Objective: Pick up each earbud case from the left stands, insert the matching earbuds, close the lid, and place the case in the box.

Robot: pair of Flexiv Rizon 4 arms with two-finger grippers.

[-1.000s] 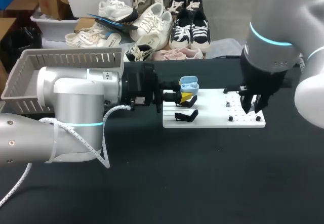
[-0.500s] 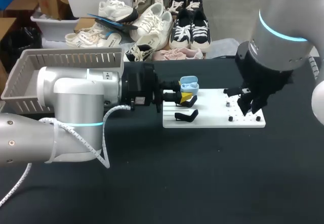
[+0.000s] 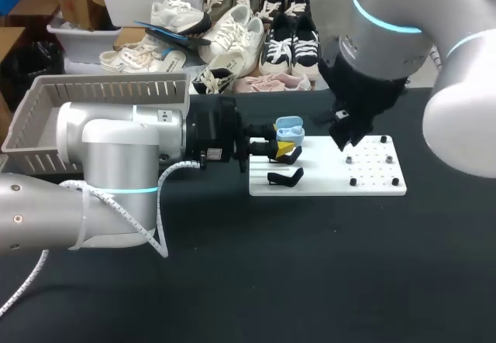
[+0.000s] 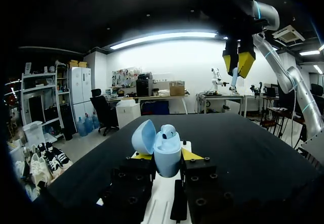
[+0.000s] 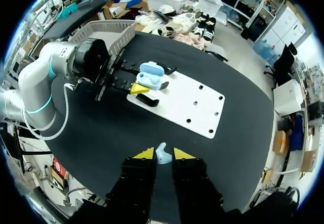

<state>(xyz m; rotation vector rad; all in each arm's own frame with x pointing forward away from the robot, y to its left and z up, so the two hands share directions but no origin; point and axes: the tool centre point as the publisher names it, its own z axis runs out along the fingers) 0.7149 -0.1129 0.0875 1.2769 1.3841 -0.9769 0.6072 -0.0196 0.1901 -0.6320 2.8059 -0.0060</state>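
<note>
At the board's (image 3: 372, 184) left edge the left gripper (image 4: 166, 155) clamps the open case (image 4: 167, 148) by its sides, a light, slick shell, I'd judge, while the right gripper (image 5: 163, 153), above the board, pinches the tiny, easily dropped earbud (image 5: 162, 156).

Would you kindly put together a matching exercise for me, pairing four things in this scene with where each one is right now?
Things
1. earbud case
2. loose earbud
3. black stand
4. grey box

Places
A. on the white board, with nothing on it
B. pinched in the right hand, up in the air
C. at the far left, apart from the white board
D. gripped in the left hand, lid open

Pairs: 1-D, 2-B, 3-A, 4-C
</note>
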